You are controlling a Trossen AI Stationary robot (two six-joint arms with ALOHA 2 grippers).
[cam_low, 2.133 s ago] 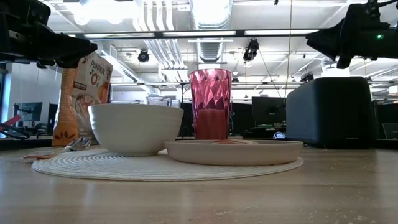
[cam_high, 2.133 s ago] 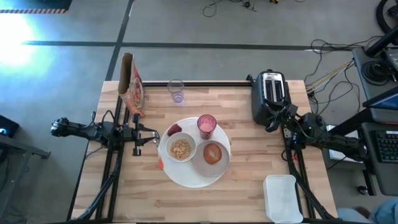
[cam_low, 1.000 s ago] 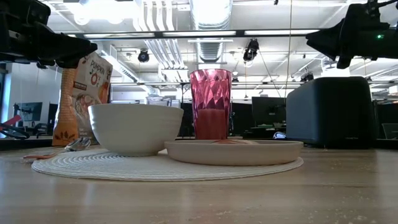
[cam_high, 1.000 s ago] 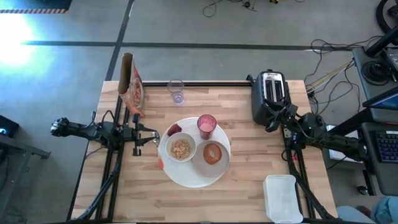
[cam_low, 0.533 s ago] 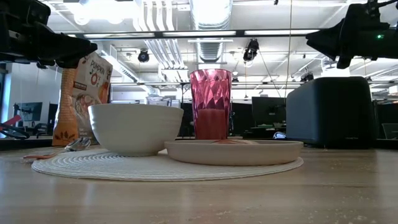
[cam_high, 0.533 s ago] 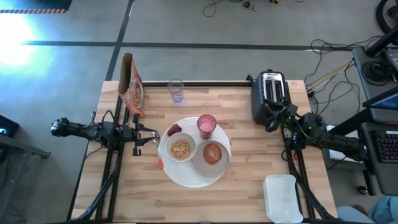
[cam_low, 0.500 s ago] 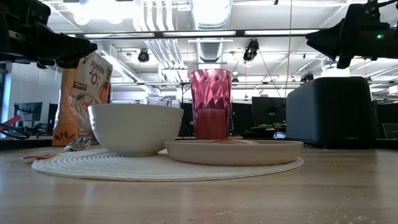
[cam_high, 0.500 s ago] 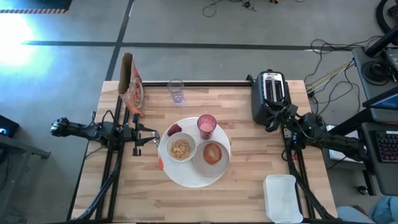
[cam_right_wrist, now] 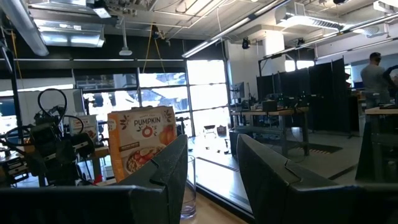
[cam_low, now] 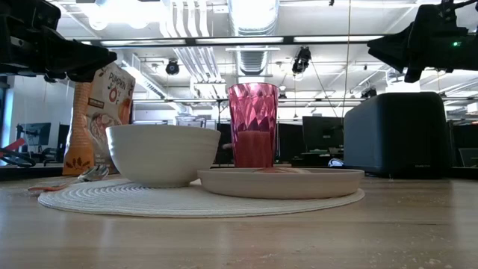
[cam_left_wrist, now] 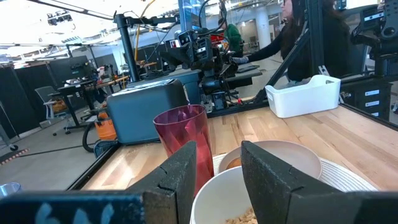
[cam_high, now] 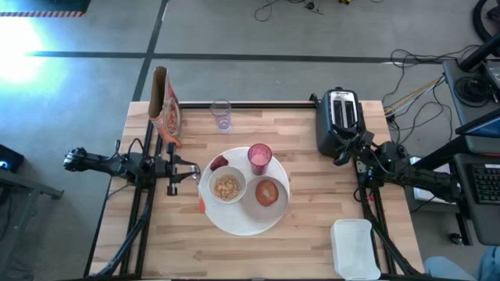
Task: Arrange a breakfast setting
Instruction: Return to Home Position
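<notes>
Fingers (cam_left_wrist: 180, 177) parted, empty: left gripper (cam_high: 193, 170) near the bowl (cam_low: 163, 153), right gripper (cam_high: 341, 158) well apart from plate (cam_low: 280, 183).

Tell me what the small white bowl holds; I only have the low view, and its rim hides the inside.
Observer: From above, pale cereal pieces lie in the small white bowl.
Operator: Is bread on the shallow pale plate?
Observer: Yes, a round browned bread piece lies in its middle.
Operator: And the fruit?
Observer: The small dark-red fruit sits on the round woven mat, behind the bowl from your camera.
</notes>
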